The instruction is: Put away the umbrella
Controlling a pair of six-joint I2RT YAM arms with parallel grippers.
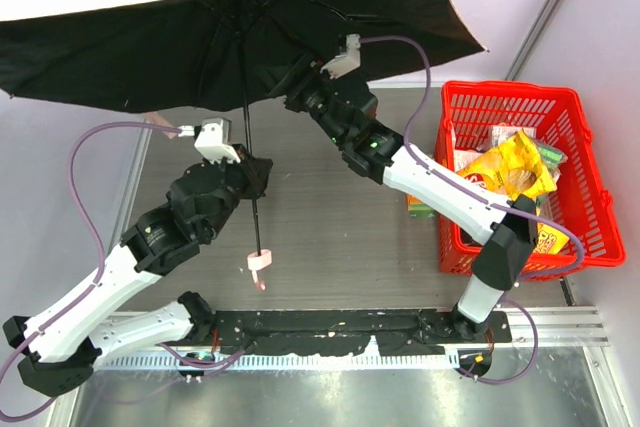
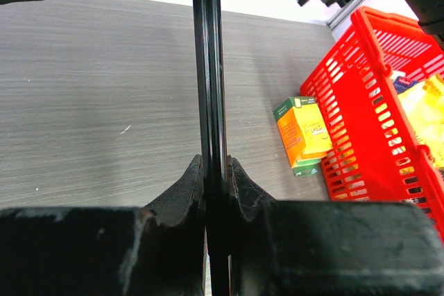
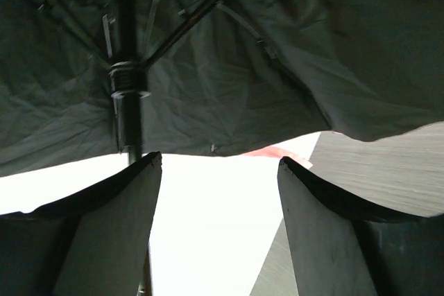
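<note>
Your left hand clamps the umbrella by its shaft, steadying it so your right hand, open and empty, can reach the runner

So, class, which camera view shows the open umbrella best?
The top external view: the umbrella shows nearly whole there, canopy, shaft and handle strap. The left wrist view shows only the canopy's edge and the dark shaft clamped in the left gripper. The right wrist view shows just ribs, the shaft with its runner, and the canopy's underside above the open right gripper.

The umbrella spreads above the table; basket right, box apparently touching it.
</note>
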